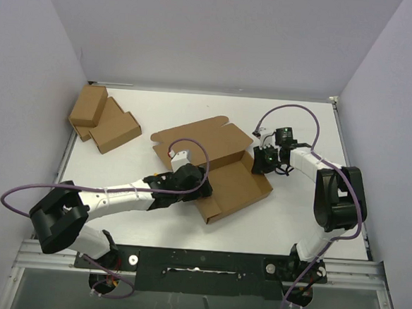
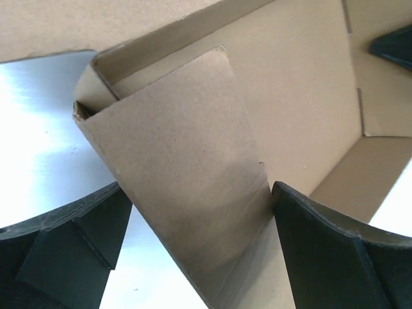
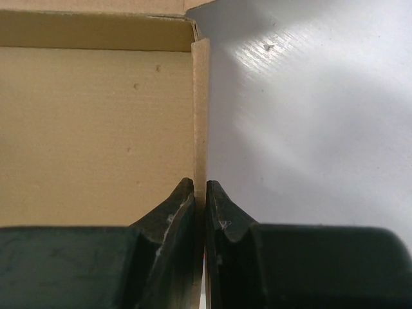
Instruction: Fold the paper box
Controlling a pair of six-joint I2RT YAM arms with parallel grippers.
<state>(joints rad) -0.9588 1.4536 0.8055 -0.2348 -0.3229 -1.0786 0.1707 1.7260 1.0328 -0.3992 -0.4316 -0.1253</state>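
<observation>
I see my left arm (image 1: 118, 194) stretched low to the paper box (image 1: 223, 163), left pincer (image 2: 198, 193) wide astride a flap (image 2: 187, 148); right pincer (image 3: 199, 193) pinches its right wall.

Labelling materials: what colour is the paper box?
The paper box is plain brown; top external view.

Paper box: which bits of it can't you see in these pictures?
- Top view: the left gripper covers the left end of the paper box.
- Left wrist view: a raised flap hides what is behind it, and the picture edges cut the box off.
- Right wrist view: the right gripper hides the lower part of the side wall it pinches.
</observation>
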